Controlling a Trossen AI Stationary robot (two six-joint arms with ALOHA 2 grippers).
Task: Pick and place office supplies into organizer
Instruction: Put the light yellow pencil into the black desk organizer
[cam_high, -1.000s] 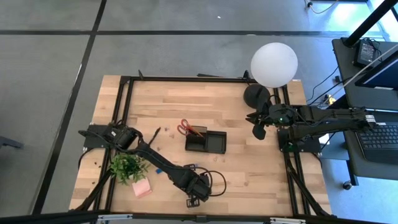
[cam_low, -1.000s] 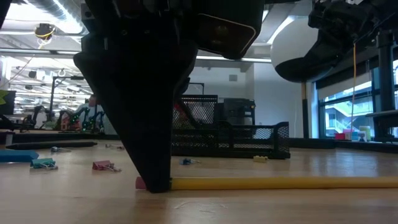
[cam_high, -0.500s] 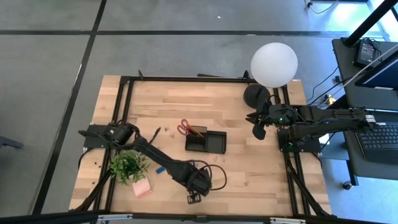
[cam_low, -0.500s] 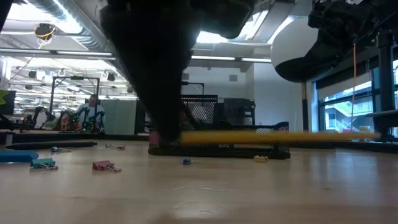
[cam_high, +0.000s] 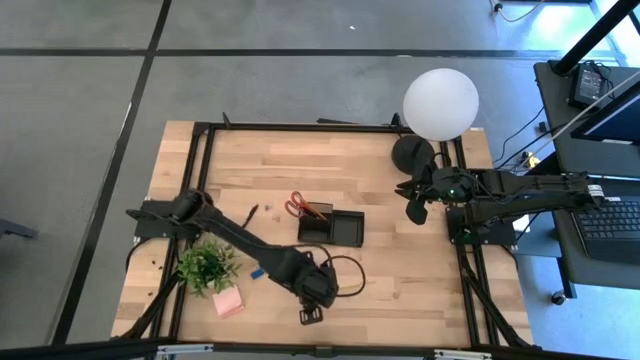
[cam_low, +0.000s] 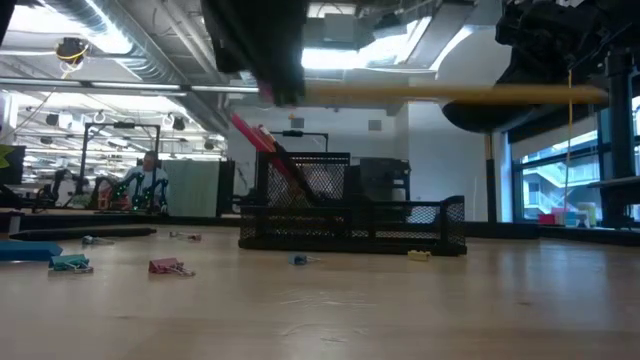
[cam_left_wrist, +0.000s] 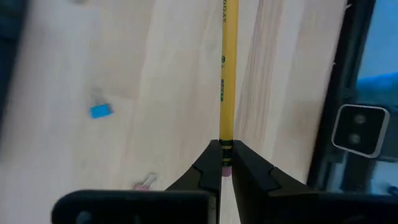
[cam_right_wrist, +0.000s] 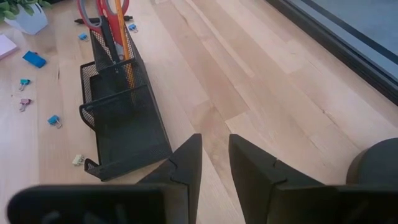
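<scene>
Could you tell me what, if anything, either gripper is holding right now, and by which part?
The left gripper holds a yellow pencil by its eraser end, lifted level above the table. The right gripper is open and holds nothing.

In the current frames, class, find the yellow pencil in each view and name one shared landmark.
High view: sticking out to the right of the left claw.
Low view: yellow pencil held level, above the organizer.
Left wrist view: pinched at its eraser end.
Right wrist view: not visible.
Shared landmark: the organizer.
</scene>
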